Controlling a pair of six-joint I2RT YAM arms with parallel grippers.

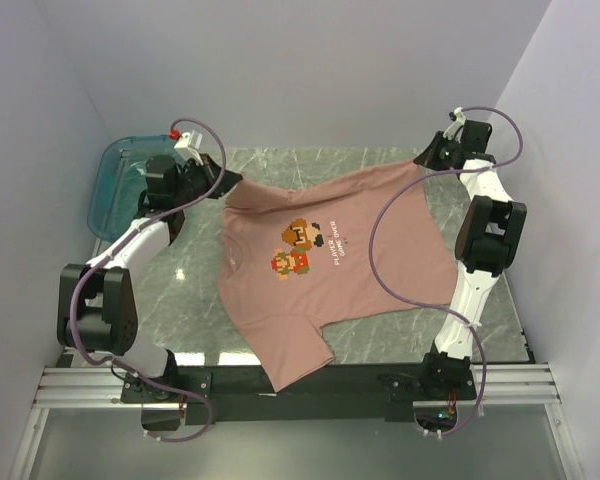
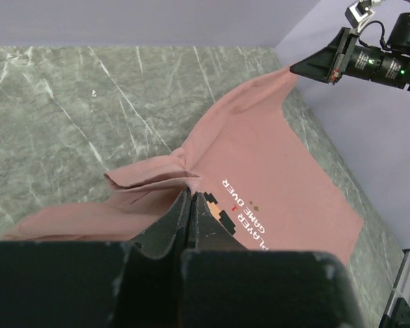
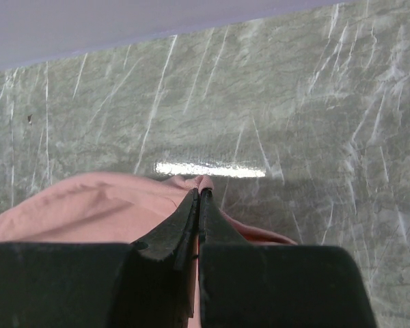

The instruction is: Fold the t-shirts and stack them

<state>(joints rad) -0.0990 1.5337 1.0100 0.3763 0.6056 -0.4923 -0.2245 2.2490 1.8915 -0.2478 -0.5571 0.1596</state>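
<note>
A dusty-pink t-shirt (image 1: 330, 270) with a pixel-art character and white text is stretched over the marble table, print up. My left gripper (image 1: 223, 184) is shut on the t-shirt's far left corner; in the left wrist view the gripper (image 2: 190, 194) pinches a bunched fold of the t-shirt (image 2: 260, 157). My right gripper (image 1: 420, 160) is shut on the far right corner, held above the table. In the right wrist view that gripper (image 3: 201, 193) clamps a small tuft of the t-shirt (image 3: 96, 205). One sleeve hangs over the table's near edge.
A teal translucent tray (image 1: 115, 190) stands at the far left, behind my left arm. The grey marble table (image 1: 280, 160) ends close to purple walls at the back and right. A black rail (image 1: 380, 375) runs along the near edge.
</note>
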